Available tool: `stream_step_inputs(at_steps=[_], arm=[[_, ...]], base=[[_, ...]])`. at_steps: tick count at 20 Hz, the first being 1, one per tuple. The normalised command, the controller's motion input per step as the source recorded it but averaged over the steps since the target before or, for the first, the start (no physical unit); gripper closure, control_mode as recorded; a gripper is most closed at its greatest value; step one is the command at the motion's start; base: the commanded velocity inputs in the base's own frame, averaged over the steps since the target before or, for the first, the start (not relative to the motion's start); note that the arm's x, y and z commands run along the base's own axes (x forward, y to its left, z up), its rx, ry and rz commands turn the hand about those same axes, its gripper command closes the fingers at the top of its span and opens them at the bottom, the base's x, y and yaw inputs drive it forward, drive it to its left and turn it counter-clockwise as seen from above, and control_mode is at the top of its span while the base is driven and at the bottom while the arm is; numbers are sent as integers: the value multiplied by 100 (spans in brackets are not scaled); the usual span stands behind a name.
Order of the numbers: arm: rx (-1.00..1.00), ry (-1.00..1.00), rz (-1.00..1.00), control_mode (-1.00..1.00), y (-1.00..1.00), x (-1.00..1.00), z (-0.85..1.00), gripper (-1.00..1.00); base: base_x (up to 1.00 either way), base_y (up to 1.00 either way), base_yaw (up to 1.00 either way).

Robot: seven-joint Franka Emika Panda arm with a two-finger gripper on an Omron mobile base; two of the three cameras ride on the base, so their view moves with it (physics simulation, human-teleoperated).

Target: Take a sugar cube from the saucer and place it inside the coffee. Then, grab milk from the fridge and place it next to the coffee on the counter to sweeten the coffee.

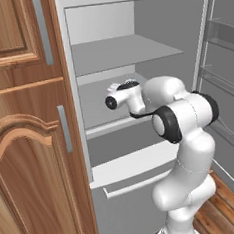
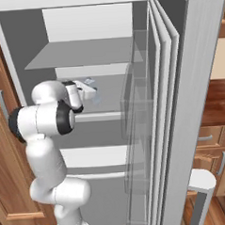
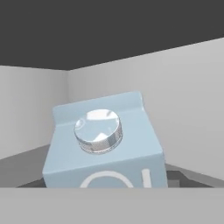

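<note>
The milk [image 3: 103, 144], a pale blue-grey carton with a peaked top and a silvery round cap, stands very close in front of the hand, inside the fridge [image 1: 118, 53]. In the right base view the milk [image 2: 89, 82] peeks out just past the hand on the middle shelf. My gripper [image 2: 91, 92] reaches level into that shelf space. Small dark shapes sit against both lower sides of the carton in the hand view, so the fingers seem to flank it. Contact is hidden at the picture's bottom. In the left base view the hand covers the carton.
The open fridge door [image 2: 180, 105] with its clear racks stands to the right of the arm. A drawer [image 1: 140, 187] sits below the shelf. Brown wooden cabinets [image 1: 24, 122] close off the left side. An upper shelf [image 1: 123, 50] lies above the hand.
</note>
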Motion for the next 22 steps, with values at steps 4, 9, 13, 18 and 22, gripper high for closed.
stream_step_inputs(at_steps=[4,9,13,18,22], arm=[[-1,-2,0,-100,4,-100,45,100],[9,1,0,-100,0,-100,83,100],[16,11,0,-100,0,-88,99,100],[12,15,7,-100,0,-69,43,100],[5,11,17,-100,0,-72,8,100]], base=[[0,0,0],[0,0,0],[0,0,0],[0,0,0],[0,0,0]])
